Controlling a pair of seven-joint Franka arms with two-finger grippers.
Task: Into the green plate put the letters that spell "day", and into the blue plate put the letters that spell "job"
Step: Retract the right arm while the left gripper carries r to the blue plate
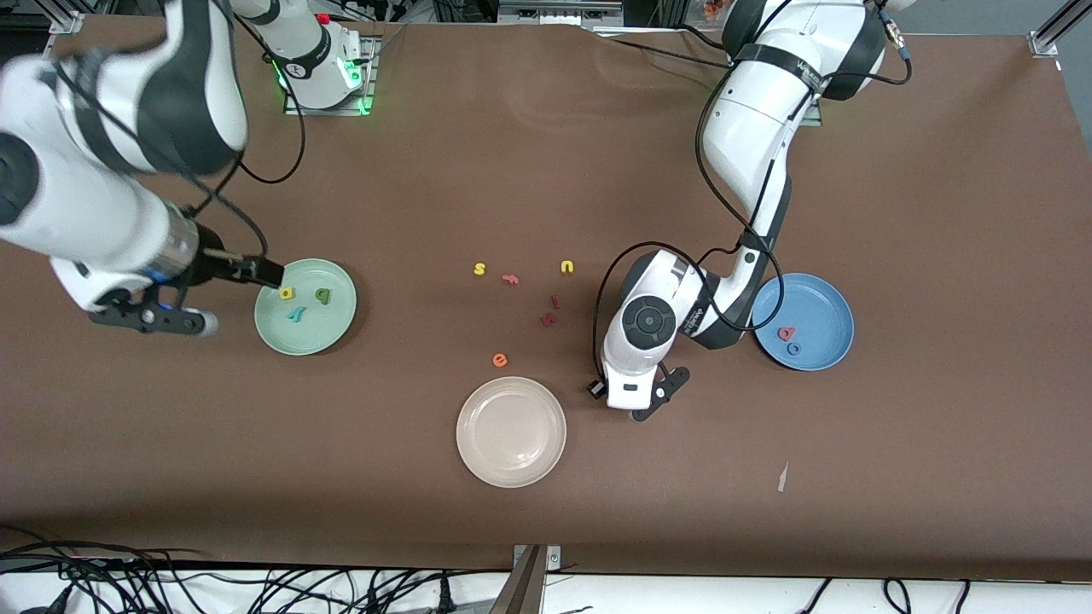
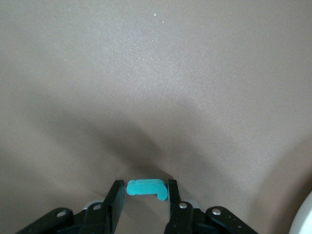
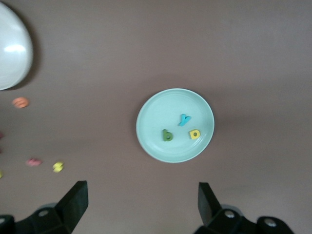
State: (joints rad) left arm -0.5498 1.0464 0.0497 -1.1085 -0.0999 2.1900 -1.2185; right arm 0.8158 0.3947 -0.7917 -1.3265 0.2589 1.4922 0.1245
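Nearest the front camera lies a cream-white plate (image 1: pixel 511 431). At its two o'clock the left gripper (image 1: pixel 627 401) sits low on the brown table (image 1: pixel 938 443); only the left wrist view shows its fingers (image 2: pixel 116 200) closing on the teal j (image 2: pixel 147 188). At ten o'clock the green plate (image 1: pixel 337 328) holds d, a, y under the right gripper (image 3: pixel 141 202), jaws spread. The blue plate (image 1: pixel 832 298) holds b and o.

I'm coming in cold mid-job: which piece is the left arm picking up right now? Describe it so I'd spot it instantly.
Find the round mid-blue plate at the left arm's end of the table; the left gripper is low over the brown cloth beside it. Between its black fingers lies a tiny teal hook-shaped foam j, the only teal letter outside a plate.
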